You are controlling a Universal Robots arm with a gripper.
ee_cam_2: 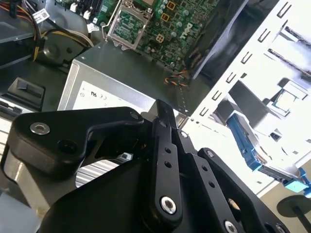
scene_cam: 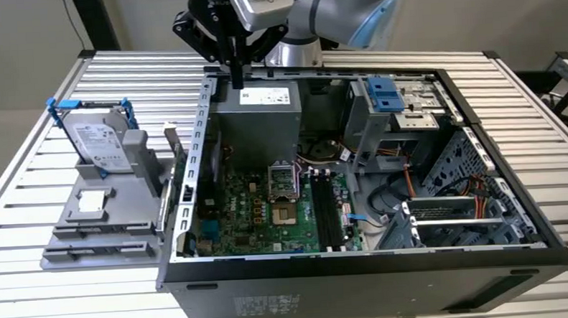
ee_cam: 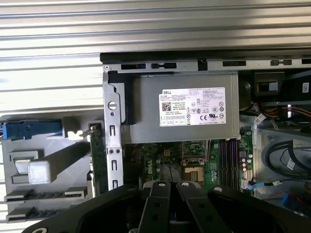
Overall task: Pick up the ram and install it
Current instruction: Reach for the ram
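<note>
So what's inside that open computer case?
A green motherboard, long black memory slots, a grey power supply and cables. The power supply covers whatever lies beneath it.

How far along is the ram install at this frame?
Done: nothing yet. The ram stands on edge in the grey holder, just outside the case wall. In hand: nothing; the gripper hangs over the case's rear edge by the power supply, jaws apparently closed and empty. Left: both the pick and the install; the memory slots look empty.
</note>
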